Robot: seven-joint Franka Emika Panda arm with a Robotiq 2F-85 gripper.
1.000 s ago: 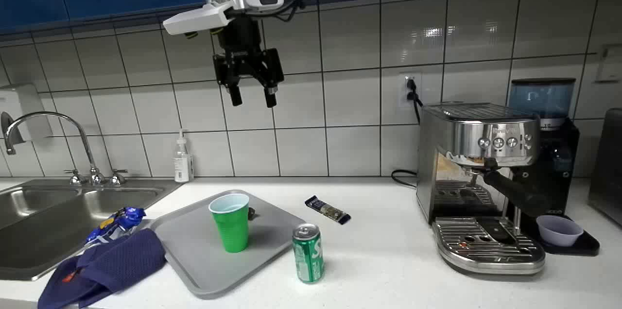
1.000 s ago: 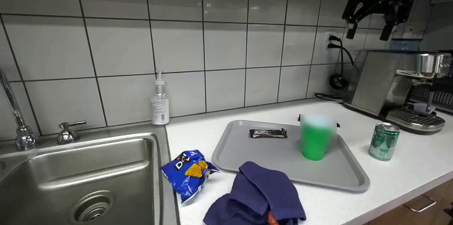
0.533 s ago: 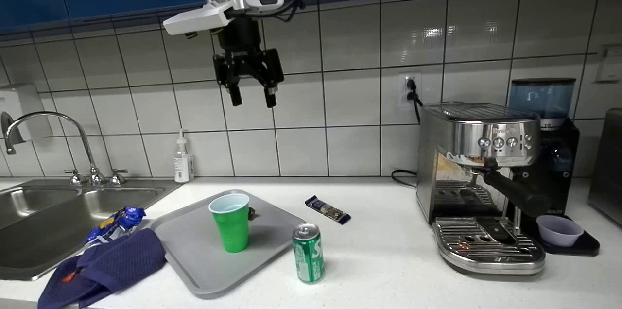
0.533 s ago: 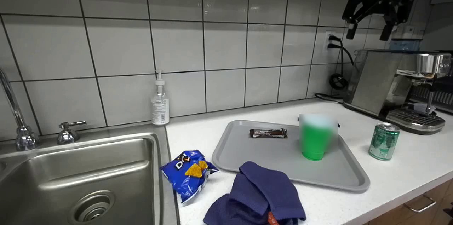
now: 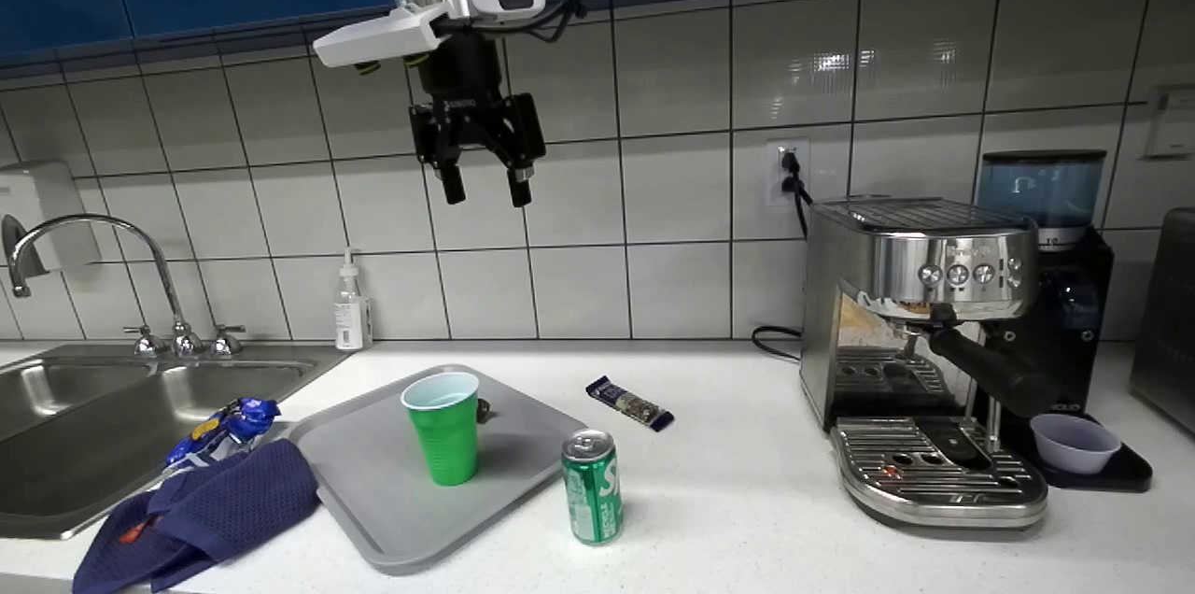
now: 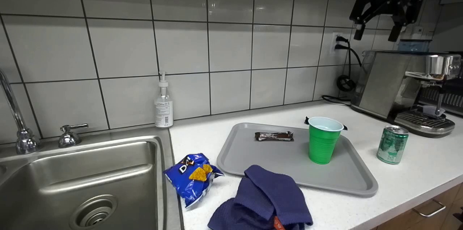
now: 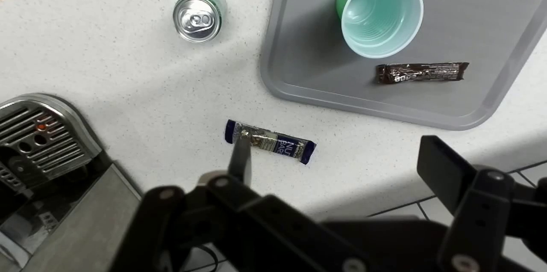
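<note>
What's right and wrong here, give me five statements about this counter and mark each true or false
1. The hand is open and holds nothing. True.
2. The can lies on its side. False: the can stands upright on the counter.
3. The cup stands upright on the tray. True.
4. The nut bar lies on the tray. False: the nut bar lies on the counter.
5. The brown bar lies on the tray. True.
</note>
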